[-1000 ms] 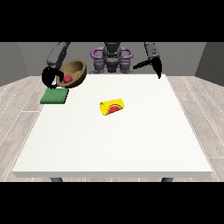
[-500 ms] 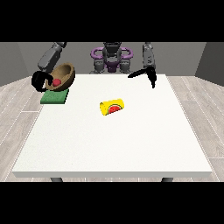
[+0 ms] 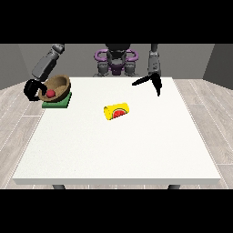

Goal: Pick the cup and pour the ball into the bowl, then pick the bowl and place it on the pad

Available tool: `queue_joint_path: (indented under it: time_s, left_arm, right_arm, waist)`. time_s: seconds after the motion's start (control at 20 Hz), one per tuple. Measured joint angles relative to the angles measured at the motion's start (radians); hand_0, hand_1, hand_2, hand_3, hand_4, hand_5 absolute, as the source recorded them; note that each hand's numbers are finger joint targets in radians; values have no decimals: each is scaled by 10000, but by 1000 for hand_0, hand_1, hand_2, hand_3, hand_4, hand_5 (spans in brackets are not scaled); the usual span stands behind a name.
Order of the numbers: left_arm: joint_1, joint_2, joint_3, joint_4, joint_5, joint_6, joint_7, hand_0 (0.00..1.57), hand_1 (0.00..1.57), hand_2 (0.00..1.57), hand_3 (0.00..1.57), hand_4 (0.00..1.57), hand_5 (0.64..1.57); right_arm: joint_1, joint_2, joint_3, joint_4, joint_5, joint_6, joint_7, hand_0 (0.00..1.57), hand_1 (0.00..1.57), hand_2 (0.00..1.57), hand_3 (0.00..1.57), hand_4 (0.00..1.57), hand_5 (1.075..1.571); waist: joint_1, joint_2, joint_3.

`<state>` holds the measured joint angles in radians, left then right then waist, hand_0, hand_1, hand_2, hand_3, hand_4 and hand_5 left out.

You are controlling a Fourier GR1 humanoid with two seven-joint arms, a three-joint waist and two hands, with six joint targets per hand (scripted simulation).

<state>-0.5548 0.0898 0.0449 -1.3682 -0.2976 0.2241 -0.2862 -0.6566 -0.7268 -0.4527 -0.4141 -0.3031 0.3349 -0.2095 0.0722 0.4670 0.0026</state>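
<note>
Front view: bowl [image 3: 58, 87] with the red ball [image 3: 50, 93] inside sits tilted over the green pad [image 3: 57, 101] at the bench's [image 3: 118, 154] far left corner. The hand at the view's left [image 3: 32, 89] has its fingers curled round the bowl's outer rim, so lowering it looks next. Yellow cup [image 3: 117, 111] lies sideways mid-bench. The hand at the view's right [image 3: 152, 82] hovers with straight fingers, holding nothing.

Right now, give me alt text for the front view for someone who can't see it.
A tilted wooden bowl holding a red ball sits over a green pad, held by the hand at the view's left. A yellow cup lies mid-table.
</note>
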Motion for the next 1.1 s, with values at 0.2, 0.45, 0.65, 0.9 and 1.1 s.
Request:
queue_joint_path:
  time_s: [0.2,0.45,0.65,0.9,1.1]
  left_arm:
    - [155,81,-204,-945,-130,-81,498,0,0,0,0,0,1564]
    - [501,74,-337,-1735,-155,-161,954,0,0,0,0,0,1565]
    - [683,-60,-438,-1903,-133,-153,990,0,0,0,0,0,1566]
    - [891,83,-266,-1962,188,-465,1029,0,0,0,0,0,1567]
    - [955,101,-213,-2145,254,-505,1160,0,0,0,0,0,1565]
  right_arm:
    - [-183,-466,-62,388,119,147,-328,1571,1571,1571,199,1036,1570]
    - [-365,-693,-160,787,81,408,-359,1571,1571,1571,0,836,1569]
    - [-692,-863,-332,1010,-143,525,135,1571,1571,1571,263,736,1570]
    - [-522,-813,-220,1122,-93,628,379,1571,1571,1571,1023,731,1569]
    - [-327,-704,54,1072,186,649,163,1571,1571,1571,1114,686,1565]
  waist:
    - [26,295,2]
    - [-80,280,-3]
    - [-131,153,-10]
    - [-81,-135,-17]
    - [-133,-132,-13]
